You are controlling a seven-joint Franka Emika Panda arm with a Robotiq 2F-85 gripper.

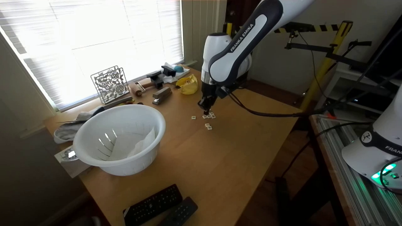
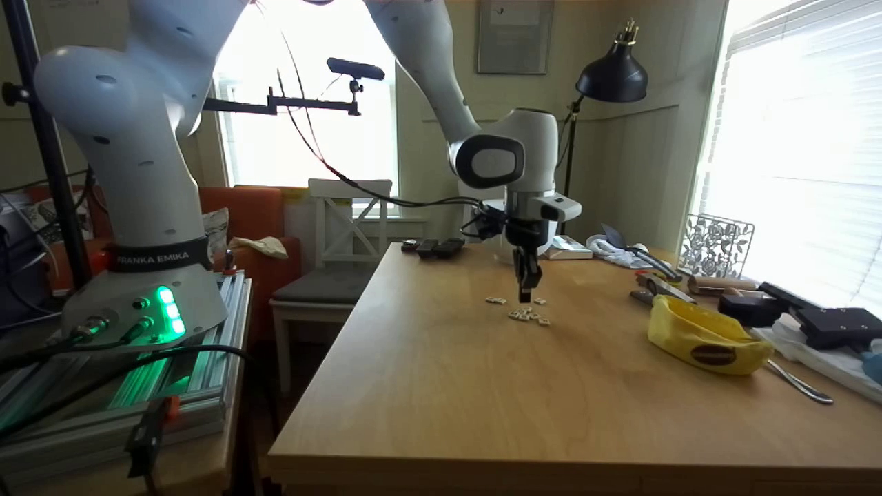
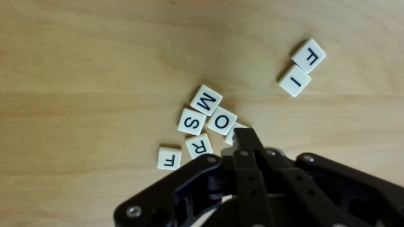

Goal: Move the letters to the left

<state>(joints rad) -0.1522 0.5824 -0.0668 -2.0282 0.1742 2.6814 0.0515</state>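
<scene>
White square letter tiles (image 3: pixel 222 120) lie in loose groups on the light-brown wooden table (image 2: pixel 441 386) near the black jointed gripper (image 2: pixel 525 296), its fingers pressed together; a low, slow leftward push should limit scatter.

Overexposed window (image 1: pixel 100 40), dim lower edges, soft shadows

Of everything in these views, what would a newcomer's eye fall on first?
Probably the big white bowl on the table, in front of the glaring window in an exterior view. Next, the white robot arm stretched over the table, its closed tool pointing down at the letter tiles. Then the yellow object on the table's window side.
</scene>
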